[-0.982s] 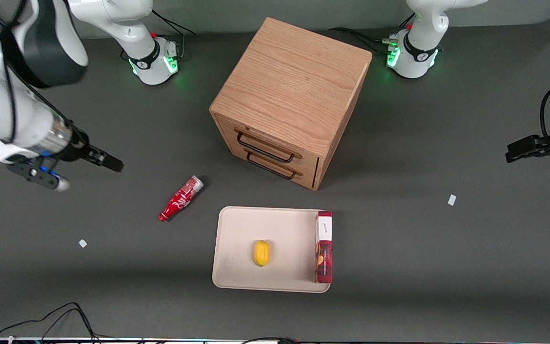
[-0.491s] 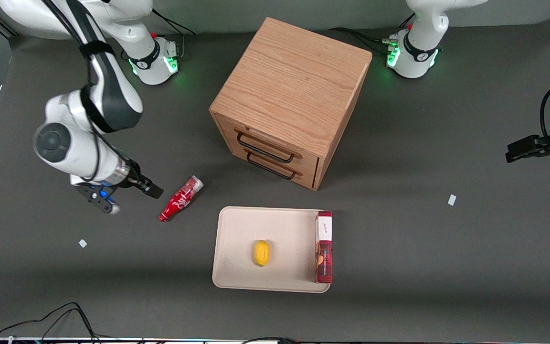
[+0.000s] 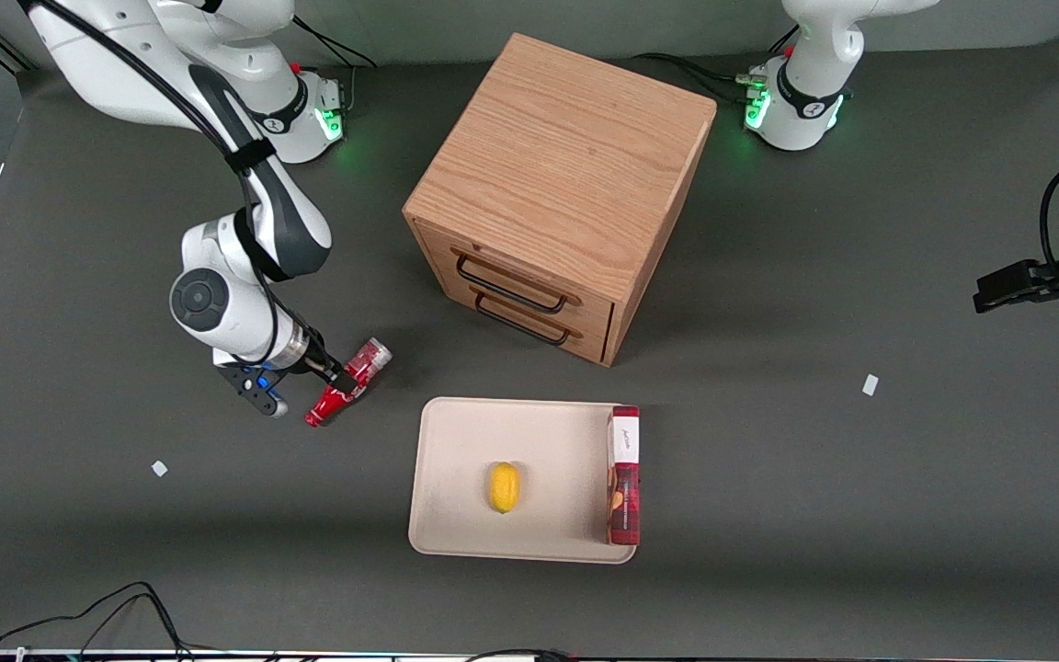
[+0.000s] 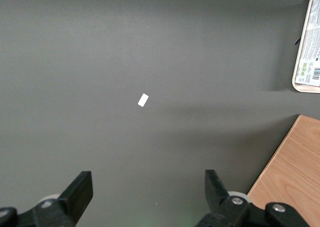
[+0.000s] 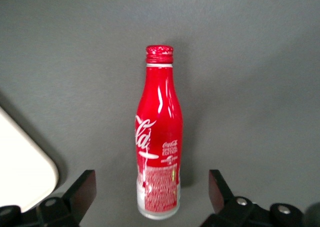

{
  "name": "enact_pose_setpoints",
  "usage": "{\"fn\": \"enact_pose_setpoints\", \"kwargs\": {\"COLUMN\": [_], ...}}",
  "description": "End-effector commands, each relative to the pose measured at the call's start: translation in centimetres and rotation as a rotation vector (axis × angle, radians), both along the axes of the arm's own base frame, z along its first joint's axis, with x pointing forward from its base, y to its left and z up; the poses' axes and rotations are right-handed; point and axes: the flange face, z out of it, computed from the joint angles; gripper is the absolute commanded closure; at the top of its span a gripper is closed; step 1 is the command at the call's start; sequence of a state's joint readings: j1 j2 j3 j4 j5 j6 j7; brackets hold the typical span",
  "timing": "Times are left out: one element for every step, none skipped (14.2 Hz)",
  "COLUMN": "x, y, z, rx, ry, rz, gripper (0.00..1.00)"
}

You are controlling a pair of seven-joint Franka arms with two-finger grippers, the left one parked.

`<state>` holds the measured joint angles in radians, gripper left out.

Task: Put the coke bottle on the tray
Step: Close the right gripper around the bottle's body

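On the dark bench (image 3: 768,506), seen from the front, the coke bottle (image 3: 361,366) lies on its side. It sits toward the working arm's end, just beside the tray (image 3: 456,441) but apart from it. Its silvery base points toward the wooden drawer cabinet (image 3: 566,175) and its capped neck points toward the front camera. The end effector (image 3: 338,375) is low over the bottle's middle, and its dark fingers overlap the red body from this angle. The tray lies nearer the front camera than the cabinet, in front of the drawers. A lemon (image 3: 504,486) lies near the tray's middle. A flat red box (image 3: 624,478) with a white label lies along the tray's edge toward the parked arm's end. Two small white scraps lie on the bench, one (image 3: 159,468) toward the working arm's end and one (image 3: 870,384) toward the parked arm's end.

From the right wrist camera, the end effector (image 5: 151,187) is spread wide. Its fingers (image 5: 82,189) stand on either side of the coke bottle (image 5: 159,137) near the base, with bench showing in both gaps, so nothing is gripped. White lettering runs along the red body. A rounded corner of the tray (image 5: 25,162) shows close beside the bottle, not touching it.

From the left wrist camera, a white scrap (image 4: 143,100) lies on bare bench. The labelled face of the box (image 4: 310,47) and a corner of the cabinet (image 4: 290,172) are at the frame's edges.
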<state>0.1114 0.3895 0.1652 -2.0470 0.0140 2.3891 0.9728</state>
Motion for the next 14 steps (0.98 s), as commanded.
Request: {"fn": "enact_pose_setpoints", "kwargs": {"x": [0.1, 0.1, 0.1, 0.1, 0.0, 0.0, 0.0, -0.1, -0.1, 0.0, 0.0, 0.0, 0.1, 0.1], "y": [0.1, 0.1, 0.2, 0.2, 0.2, 0.2, 0.1, 0.2, 0.2, 0.2, 0.2, 0.1, 0.1, 0.1], "z": [-2.6, -3.6, -4.2, -4.8, -5.2, -5.4, -5.6, -5.7, -5.8, -5.8, -6.0, -6.1, -6.0, -6.0], "rx": [-0.009, -0.007, -0.003, -0.002, -0.001, -0.001, -0.002, -0.002, -0.004, -0.005, -0.005, -0.005, -0.004, -0.004], "ry": [-0.011, -0.008, -0.012, -0.012, -0.01, -0.008, -0.007, -0.004, -0.003, -0.012, -0.014, -0.014, -0.016, -0.017], "rz": [-0.029, -0.032, -0.038, -0.04, -0.042, -0.042, -0.042, -0.041, -0.036, -0.031, -0.03, -0.032, -0.032, -0.032], "gripper": [0.0, 0.0, 0.0, 0.0, 0.0, 0.0, 0.0, 0.01, 0.03, 0.06, 0.1, 0.17, 0.3, 0.44]}}
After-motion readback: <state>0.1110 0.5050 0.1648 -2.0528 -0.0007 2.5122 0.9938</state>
